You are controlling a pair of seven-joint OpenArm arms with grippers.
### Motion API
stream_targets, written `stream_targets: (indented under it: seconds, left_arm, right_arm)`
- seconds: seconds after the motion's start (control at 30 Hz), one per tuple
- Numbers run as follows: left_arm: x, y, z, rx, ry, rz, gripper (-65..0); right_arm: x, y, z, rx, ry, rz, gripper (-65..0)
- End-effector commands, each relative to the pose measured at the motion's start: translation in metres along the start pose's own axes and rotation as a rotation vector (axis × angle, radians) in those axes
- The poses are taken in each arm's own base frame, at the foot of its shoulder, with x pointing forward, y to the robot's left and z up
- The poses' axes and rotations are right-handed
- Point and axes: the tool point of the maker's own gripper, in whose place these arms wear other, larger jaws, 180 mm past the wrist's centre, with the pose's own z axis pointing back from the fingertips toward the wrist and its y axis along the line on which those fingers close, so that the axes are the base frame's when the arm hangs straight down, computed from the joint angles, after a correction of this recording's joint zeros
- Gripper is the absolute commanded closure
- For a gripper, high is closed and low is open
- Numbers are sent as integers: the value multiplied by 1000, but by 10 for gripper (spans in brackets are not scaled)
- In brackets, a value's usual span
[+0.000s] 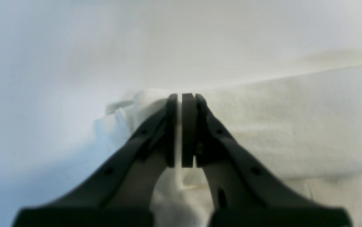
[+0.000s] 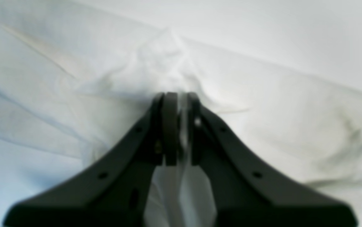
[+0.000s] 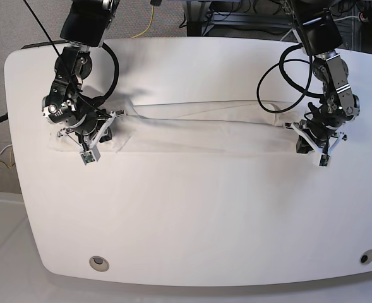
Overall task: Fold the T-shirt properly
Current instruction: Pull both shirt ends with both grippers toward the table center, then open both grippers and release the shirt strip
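The white cotton T-shirt [image 3: 204, 129], stretched into a long band on the white desk [image 3: 192, 221], is pinched by both black claws: left claw [image 1: 179, 98], right claw [image 2: 177, 96].

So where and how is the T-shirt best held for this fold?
By its two short ends. The T-shirt lies as a long band across the table, so each claw, left and right, should come from outside and pinch an end edge, probably.
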Motion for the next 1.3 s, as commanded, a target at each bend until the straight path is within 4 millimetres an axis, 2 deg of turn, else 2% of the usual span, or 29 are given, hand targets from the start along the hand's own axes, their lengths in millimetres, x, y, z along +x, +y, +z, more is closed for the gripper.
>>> stream_targets:
  seconds: [0.0, 0.27, 0.5, 0.6, 0.8, 1.03, 1.2, 1.27]
  left_arm:
    - [21, 7, 4, 11, -60, -9, -16]
    - [31, 25, 21, 71, -104, 1, -18]
    - [54, 25, 37, 98, -164, -51, -18]
    - [51, 24, 43, 110, -145, -71, -18]
    - [59, 26, 59, 145, -133, -116, -18]
    - [55, 20, 84, 173, -132, -180, -18]
    - [43, 16, 95, 181, -115, -205, -18]
    - [33, 19, 101, 194, -95, -201, -18]
  right_arm:
    - [19, -5, 9, -21, -62, 14, -53]
    - [29, -6, 19, -38, -98, 33, -53]
    - [36, -5, 33, -61, -137, 61, -53]
    - [42, -5, 41, -78, -156, 76, -53]
    - [36, -9, 52, -110, -127, 92, -53]
    - [17, -42, 80, -227, -123, 18, -53]
    - [-8, -65, 94, -285, -69, 12, -53]
    - [-22, -72, 99, -302, -37, 10, -53]
